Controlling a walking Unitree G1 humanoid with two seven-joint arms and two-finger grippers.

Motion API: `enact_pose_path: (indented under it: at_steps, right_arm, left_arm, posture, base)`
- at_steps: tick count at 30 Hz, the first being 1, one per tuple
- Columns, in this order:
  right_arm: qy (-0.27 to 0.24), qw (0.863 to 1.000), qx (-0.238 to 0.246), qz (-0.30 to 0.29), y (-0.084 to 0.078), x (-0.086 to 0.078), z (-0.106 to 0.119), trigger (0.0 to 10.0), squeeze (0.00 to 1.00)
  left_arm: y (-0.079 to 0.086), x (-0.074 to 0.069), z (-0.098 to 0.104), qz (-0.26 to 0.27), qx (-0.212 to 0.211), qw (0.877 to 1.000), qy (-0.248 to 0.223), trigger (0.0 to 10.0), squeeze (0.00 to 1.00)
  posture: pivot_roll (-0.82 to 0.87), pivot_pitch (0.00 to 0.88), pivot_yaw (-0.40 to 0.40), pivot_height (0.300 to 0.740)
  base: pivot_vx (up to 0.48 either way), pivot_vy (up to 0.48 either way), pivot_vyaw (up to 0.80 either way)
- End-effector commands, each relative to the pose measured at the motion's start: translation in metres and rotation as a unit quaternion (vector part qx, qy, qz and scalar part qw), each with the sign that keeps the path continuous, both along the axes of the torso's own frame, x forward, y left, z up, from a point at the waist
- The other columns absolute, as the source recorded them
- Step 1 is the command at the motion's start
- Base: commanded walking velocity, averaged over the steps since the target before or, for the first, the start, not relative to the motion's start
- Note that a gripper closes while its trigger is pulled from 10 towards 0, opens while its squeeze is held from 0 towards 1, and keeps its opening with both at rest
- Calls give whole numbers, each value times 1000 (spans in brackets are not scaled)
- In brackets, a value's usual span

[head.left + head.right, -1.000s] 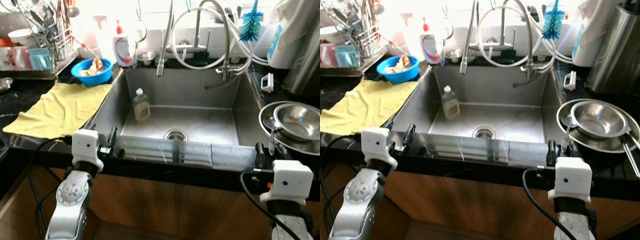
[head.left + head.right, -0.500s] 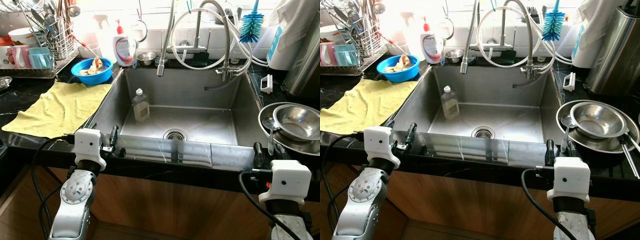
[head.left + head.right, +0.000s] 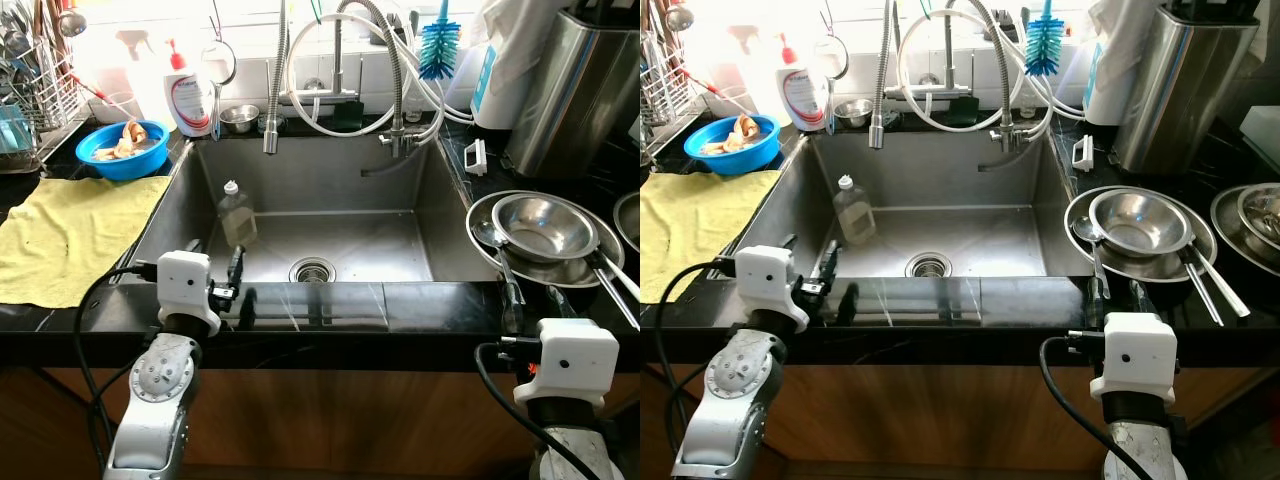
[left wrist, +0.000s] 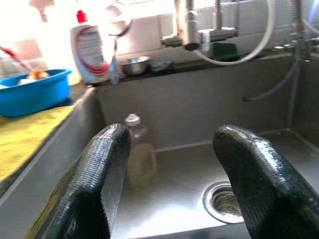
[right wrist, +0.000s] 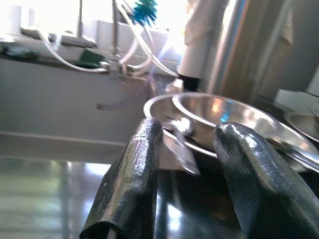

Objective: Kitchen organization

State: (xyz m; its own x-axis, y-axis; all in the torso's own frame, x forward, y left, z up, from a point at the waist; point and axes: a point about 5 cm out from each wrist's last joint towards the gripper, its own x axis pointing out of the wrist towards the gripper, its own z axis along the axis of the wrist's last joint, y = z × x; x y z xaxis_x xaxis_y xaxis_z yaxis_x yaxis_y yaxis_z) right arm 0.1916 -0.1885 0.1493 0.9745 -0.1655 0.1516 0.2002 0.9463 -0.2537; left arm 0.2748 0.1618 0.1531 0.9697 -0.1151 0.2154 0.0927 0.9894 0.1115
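Note:
A steel sink (image 3: pixel 400 230) lies in front of me with a small clear bottle (image 3: pixel 236 212) standing in its left half. On the counter to the right, a steel bowl (image 3: pixel 545 222) rests on a steel plate (image 3: pixel 480 215) with a spoon (image 3: pixel 490 245) beside it. My left gripper (image 3: pixel 214 262) hovers open over the sink's front left edge, with the bottle (image 4: pixel 139 154) beyond its fingers. My right gripper (image 3: pixel 1118 295) is open at the front edge of the counter. It is a little short of the spoon (image 5: pixel 179 144) and holds nothing.
A blue bowl (image 3: pixel 122 150) of scraps, a yellow cloth (image 3: pixel 60 235) and a dish rack (image 3: pixel 40 90) are at the left. A soap bottle (image 3: pixel 186 92), small steel cup (image 3: pixel 238 118), faucet (image 3: pixel 272 100) and blue brush (image 3: pixel 438 48) line the back. A tall steel canister (image 3: pixel 575 90) stands at the right.
The camera has turned to the right, so the whole scene has slid left and more bowls show at the right. Both grippers stay open at the counter's front edge.

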Motion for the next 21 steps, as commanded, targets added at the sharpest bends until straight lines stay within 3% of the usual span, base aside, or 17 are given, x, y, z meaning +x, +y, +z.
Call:
enact_pose_path:
  at_steps: [1, 21]
  right_arm:
    - [-2, 1000, 3, 9, 3, 1, 1, 10000, 0]
    - [3, 1000, 10, -16, 0, 5, 0, 10000, 0]
  left_arm:
    - [5, 0, -1, 11, 10, 1000, 6, 10000, 0]
    - [-3, 4, 0, -2, 13, 1000, 3, 10000, 0]
  posture:
    - [-154, 0, 53, 740]
    - [-151, 0, 54, 740]
  base:
    - [0, 0, 0]
    - [0, 0, 0]
